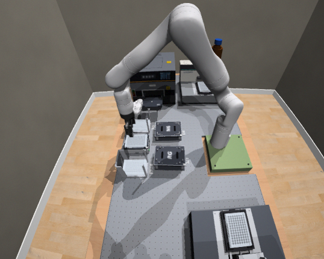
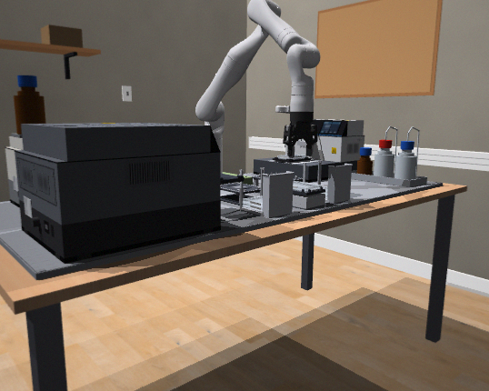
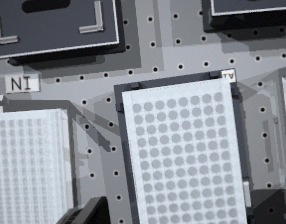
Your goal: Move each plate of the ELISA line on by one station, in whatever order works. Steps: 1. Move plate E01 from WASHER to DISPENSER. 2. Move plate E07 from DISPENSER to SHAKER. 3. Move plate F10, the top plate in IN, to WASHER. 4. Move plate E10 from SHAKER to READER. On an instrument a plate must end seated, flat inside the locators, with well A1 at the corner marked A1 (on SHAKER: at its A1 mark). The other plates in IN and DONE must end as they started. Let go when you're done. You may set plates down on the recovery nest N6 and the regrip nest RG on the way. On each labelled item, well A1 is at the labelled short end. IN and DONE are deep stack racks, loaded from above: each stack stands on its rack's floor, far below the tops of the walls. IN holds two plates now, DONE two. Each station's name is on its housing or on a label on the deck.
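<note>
With the pincer (image 2: pixel 299 146) spread wide and empty above it, the well plate (image 3: pixel 184 155) seated in a black-framed nest just beside the IN rack (image 1: pixel 119 161) looks like light, rigid, slick plastic, probably best pinched squarely across its long sides.

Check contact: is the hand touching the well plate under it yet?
Apart. In the exterior view the open hand hangs above the deck stations with a dark instrument visible beneath its fingertips. In the wrist view the plate lies flat in its nest, untouched.
</note>
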